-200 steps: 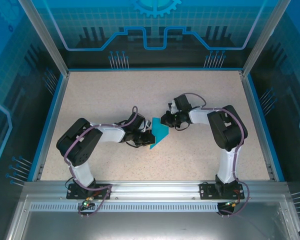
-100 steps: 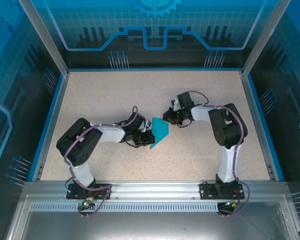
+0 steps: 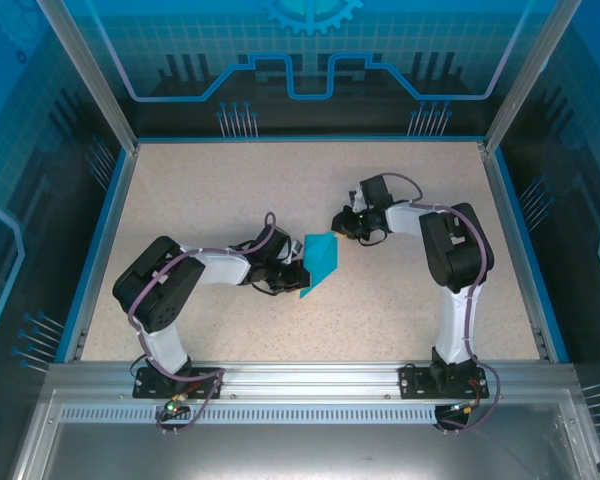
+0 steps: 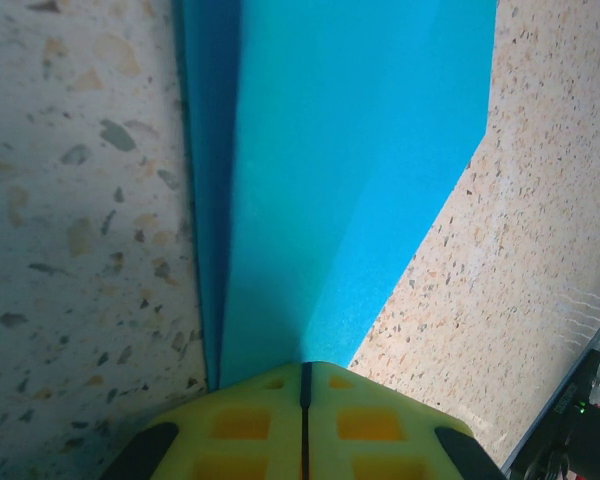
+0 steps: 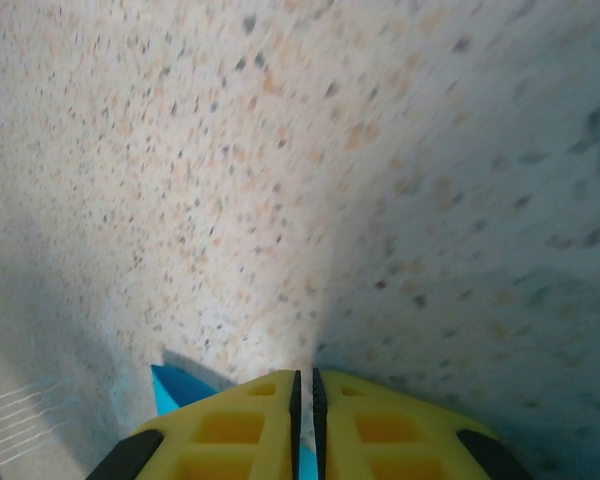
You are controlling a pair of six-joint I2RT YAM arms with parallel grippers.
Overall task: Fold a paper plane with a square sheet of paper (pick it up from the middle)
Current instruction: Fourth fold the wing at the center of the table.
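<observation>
The square sheet of paper (image 3: 321, 262) is a folded cyan-blue wedge at the table's middle, its point toward the near side. My left gripper (image 3: 298, 273) comes in from the left and is shut on its left edge. In the left wrist view the yellow jaws (image 4: 305, 366) are pressed together on the sheet (image 4: 350, 150), which fans out ahead with a crease on its left. My right gripper (image 3: 339, 222) hovers just beyond the sheet's far right corner. Its jaws (image 5: 302, 376) stand almost together with a thin slit and nothing pinched. A blue corner (image 5: 175, 386) shows under them.
The speckled beige table (image 3: 220, 190) is bounded by a blue rim (image 3: 108, 235) and transparent walls. An aluminium rail (image 3: 300, 378) carrying both arm bases runs along the near edge. Part of the right arm (image 4: 580, 420) shows at the lower right of the left wrist view.
My right gripper has slid off the sheet toward the far right, and the sheet's right flap now lies wider. The left gripper has kept its grip and place.
</observation>
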